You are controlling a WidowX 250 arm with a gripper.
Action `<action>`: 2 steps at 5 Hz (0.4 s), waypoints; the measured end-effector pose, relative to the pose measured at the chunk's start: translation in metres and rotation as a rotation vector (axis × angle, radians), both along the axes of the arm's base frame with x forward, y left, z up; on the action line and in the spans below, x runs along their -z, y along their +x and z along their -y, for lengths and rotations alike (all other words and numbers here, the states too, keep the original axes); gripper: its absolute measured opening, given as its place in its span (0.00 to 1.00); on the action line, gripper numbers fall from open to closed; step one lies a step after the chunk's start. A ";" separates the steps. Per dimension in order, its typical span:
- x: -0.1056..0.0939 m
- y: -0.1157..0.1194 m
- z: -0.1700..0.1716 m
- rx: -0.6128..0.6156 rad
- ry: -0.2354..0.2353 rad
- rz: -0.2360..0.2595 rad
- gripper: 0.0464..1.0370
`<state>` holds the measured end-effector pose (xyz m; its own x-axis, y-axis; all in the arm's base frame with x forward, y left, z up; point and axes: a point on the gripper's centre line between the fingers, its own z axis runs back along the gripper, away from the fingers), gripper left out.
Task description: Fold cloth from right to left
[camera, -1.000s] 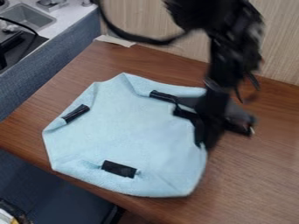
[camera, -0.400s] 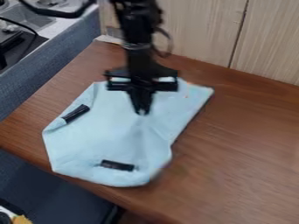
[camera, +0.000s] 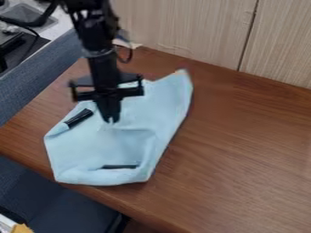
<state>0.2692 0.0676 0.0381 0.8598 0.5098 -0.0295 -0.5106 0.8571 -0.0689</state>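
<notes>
My gripper [camera: 110, 119] hangs over the left-middle part of the light blue cloth [camera: 159, 102], shut on a pinch of it. From the fingertips the cloth runs up to a raised, pointed corner at the upper right, and its right side slants down to the bottom edge. Small wrinkles curve across it just below and right of the grip. A black strip [camera: 79, 118] lies on the cloth's left edge, and a second black strip [camera: 120, 166] sits by its bottom edge, partly covered by a fold.
The brown wooden table [camera: 243, 159] extends to the right of the cloth. A pale wood panel wall [camera: 200, 32] stands behind it. At the upper left are a grey partition [camera: 42, 68] and a counter with a sink [camera: 27, 16].
My gripper has travelled left across the table from the cloth's right side. The cloth's right part has come along with it, leaving bare wood on the right.
</notes>
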 end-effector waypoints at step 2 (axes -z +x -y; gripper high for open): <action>0.038 -0.020 -0.019 -0.093 -0.041 -0.153 0.18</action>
<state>0.2497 0.0867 0.0002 0.7926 0.5830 -0.1785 -0.5951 0.8035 -0.0183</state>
